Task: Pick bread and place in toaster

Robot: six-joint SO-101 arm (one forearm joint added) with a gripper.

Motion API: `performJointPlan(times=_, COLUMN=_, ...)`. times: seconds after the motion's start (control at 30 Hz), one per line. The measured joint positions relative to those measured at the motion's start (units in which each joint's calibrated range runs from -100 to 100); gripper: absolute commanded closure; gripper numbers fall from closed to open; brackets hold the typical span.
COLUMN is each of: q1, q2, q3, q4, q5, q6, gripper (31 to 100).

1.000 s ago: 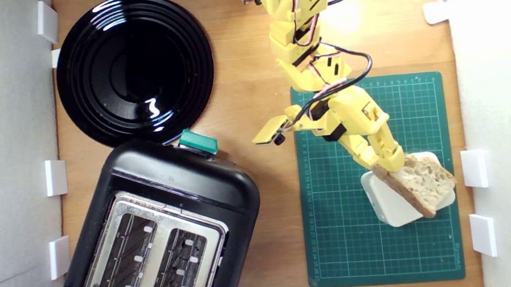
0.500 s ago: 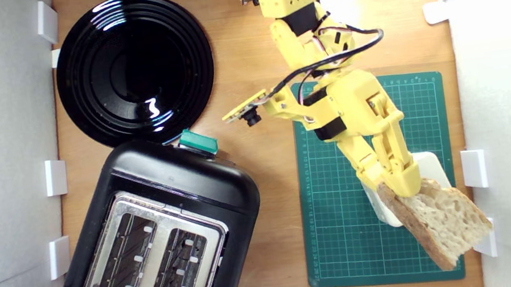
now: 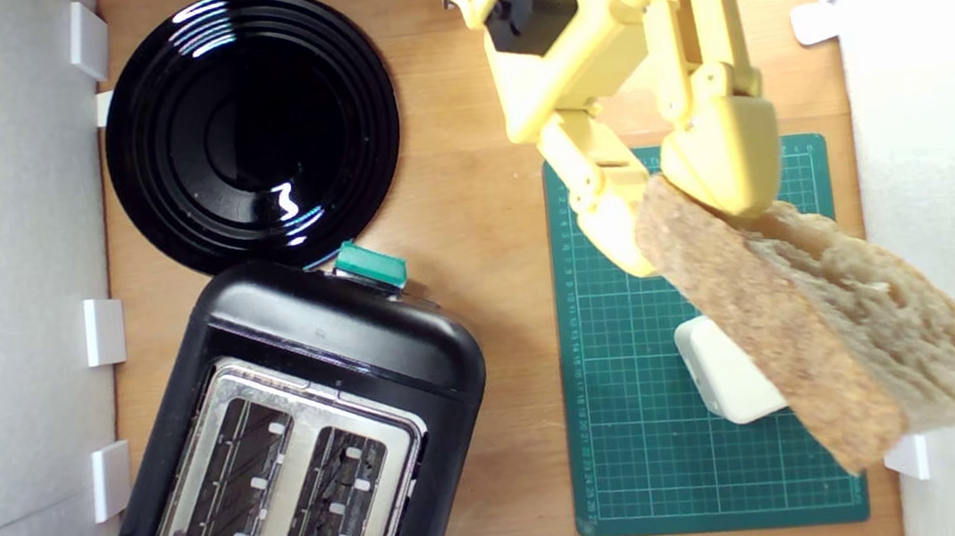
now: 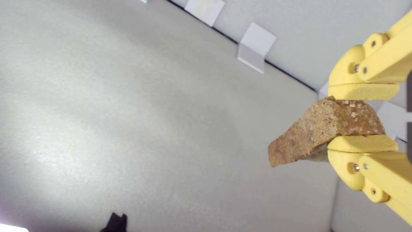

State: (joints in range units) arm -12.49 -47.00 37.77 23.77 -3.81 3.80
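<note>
I see the rustic wedge of bread with pale holey crumb and grainy brown crust [image 3: 817,328] raised close to the exterior camera, pinched at its narrow end between the yellow gripper [image 3: 678,209]; in the wrist view its 2 fingers [image 4: 362,143] press either side of the crust [image 4: 322,129]. Below it lie the cream-white rounded box [image 3: 723,370] and green gridded cutting mat [image 3: 627,395] on the wooden tabletop [image 3: 475,169]. Well apart, at the exterior view's left, sits the black 2-slot toaster with silver top [image 3: 316,430], touching the round glossy black plate [image 3: 250,127].
</note>
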Motion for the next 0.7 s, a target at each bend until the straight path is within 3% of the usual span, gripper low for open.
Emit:
performJointPlan(times=0.33, q1=3.0, q2=-0.3, q3=-16.9, q4=-0.2, q5=11.9, q6=5.5, gripper=77.9)
performJointPlan(times=0.7, q1=3.4, q2=-0.7, q3=-25.2, q4=-0.3, q5=23.3, q6=23.9, gripper=77.9)
